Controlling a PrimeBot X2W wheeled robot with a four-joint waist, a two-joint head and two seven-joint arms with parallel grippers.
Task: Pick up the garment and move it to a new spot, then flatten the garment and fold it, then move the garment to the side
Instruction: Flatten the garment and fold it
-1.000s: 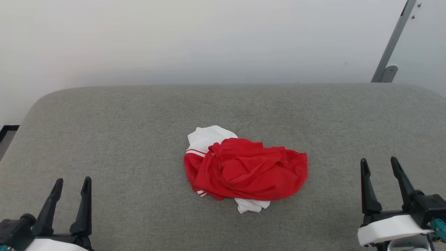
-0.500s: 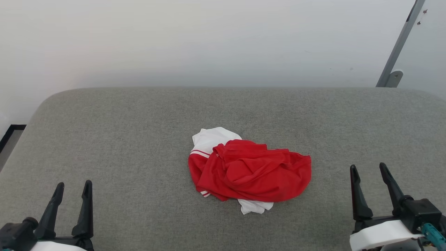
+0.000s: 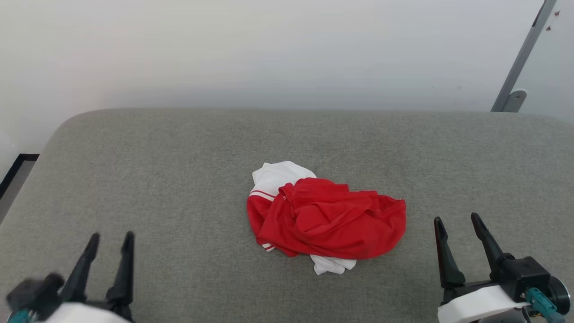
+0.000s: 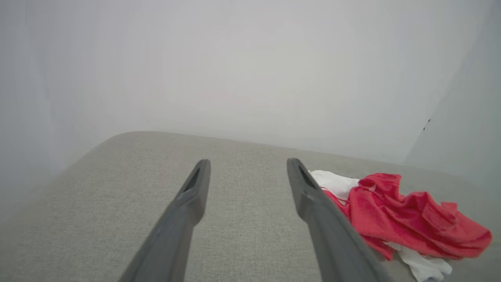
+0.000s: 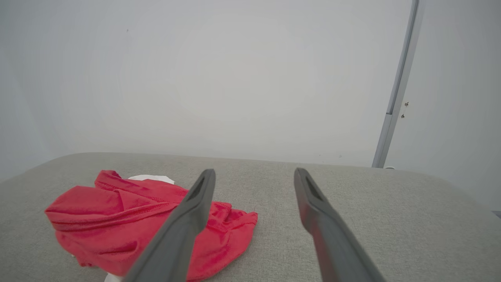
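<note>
The garment, a bright-red T-shirt with white sleeve ends, lies crumpled in a heap at the middle of the grey padded surface. One white sleeve pokes out at its far left, another at its near edge. My left gripper stands open at the lower left, well clear of the cloth. Open too, my right gripper hovers at the lower right, a short way from the heap's right end. In the left wrist view the garment lies right of my fingers. In the right wrist view the garment lies left of them.
A pale wall rises behind the surface's rounded far edge. A grey metal post leans at the far right. The surface's left edge drops to a dark floor strip.
The head camera has shifted, moving the whole scene slightly rightward. The right gripper has drawn in leftward and lower; the left gripper has moved slightly right. The garment lies unchanged.
</note>
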